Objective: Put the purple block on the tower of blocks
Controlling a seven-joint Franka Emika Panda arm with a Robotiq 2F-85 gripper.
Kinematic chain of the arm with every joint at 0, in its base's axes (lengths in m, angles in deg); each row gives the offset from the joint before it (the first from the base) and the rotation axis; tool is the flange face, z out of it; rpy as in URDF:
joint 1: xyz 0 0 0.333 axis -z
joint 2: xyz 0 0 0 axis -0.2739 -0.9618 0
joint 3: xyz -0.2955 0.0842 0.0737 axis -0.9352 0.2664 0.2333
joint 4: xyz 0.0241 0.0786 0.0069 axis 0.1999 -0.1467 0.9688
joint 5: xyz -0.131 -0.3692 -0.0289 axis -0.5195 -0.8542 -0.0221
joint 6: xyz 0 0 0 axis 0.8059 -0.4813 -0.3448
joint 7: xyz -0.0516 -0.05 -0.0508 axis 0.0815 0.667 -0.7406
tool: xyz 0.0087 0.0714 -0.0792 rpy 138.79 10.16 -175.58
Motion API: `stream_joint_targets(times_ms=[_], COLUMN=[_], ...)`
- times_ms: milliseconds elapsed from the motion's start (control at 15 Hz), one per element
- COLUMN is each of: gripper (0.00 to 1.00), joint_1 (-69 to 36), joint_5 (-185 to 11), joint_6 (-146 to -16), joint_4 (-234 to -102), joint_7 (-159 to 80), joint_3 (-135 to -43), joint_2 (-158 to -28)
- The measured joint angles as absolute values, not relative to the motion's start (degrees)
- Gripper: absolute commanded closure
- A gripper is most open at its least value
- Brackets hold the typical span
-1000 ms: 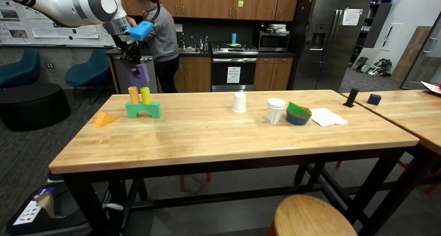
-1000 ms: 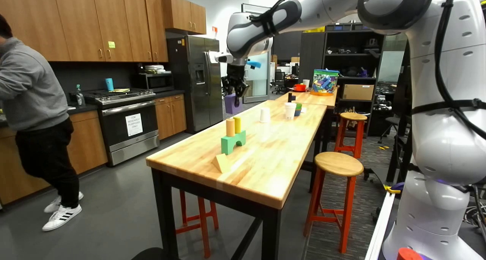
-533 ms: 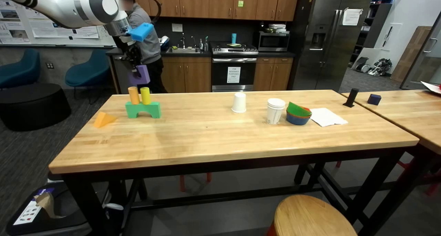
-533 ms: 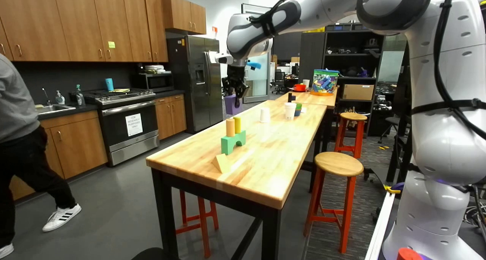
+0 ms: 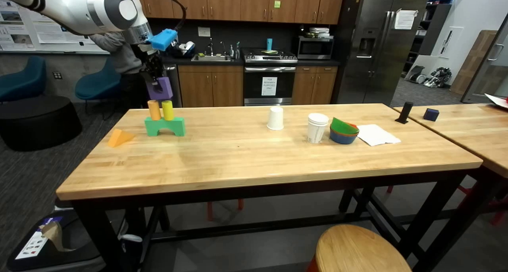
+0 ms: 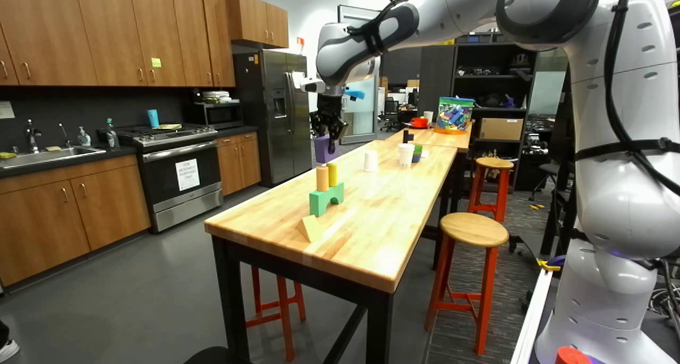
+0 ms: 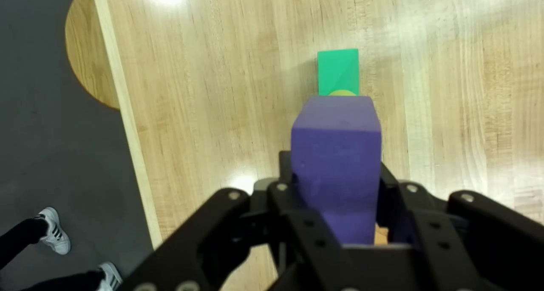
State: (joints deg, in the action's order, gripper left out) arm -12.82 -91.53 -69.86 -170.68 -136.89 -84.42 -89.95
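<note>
The table point(image 5: 238, 161) looks steady, so I expect no trouble from it. The tower point(image 5: 164, 124) standing there is the weak part: one sideways nudge from me could topple it. Its green arch point(image 6: 320, 200) is narrow, and an off-centre push might rock it. I hold the purple block point(image 7: 337, 168) right over the tower, lined up in both exterior views; whether it touches I can't tell. In the wrist view the block hides most of what I'm aiming for, so a small misjudgement could slip by. My fingers point(image 7: 389, 197) pinch it from two sides; parting too soon would drop it, parting unevenly could drag it. Last, the orange post point(image 5: 154, 110) and the yellow post point(image 5: 168, 110) must share the weight: if the block lands on one alone, that post may tip.
</note>
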Motion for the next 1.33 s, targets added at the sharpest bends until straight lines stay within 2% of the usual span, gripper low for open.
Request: stream_joint_targets(times_ms=[1333], gripper=[0.84], joint_1=[-12.9], joint_5=[-90.5], joint_6=[-69.9], joint_4=[-170.8], joint_7=[-136.9], joint_3=[-83.4], joint_2=[-90.4])
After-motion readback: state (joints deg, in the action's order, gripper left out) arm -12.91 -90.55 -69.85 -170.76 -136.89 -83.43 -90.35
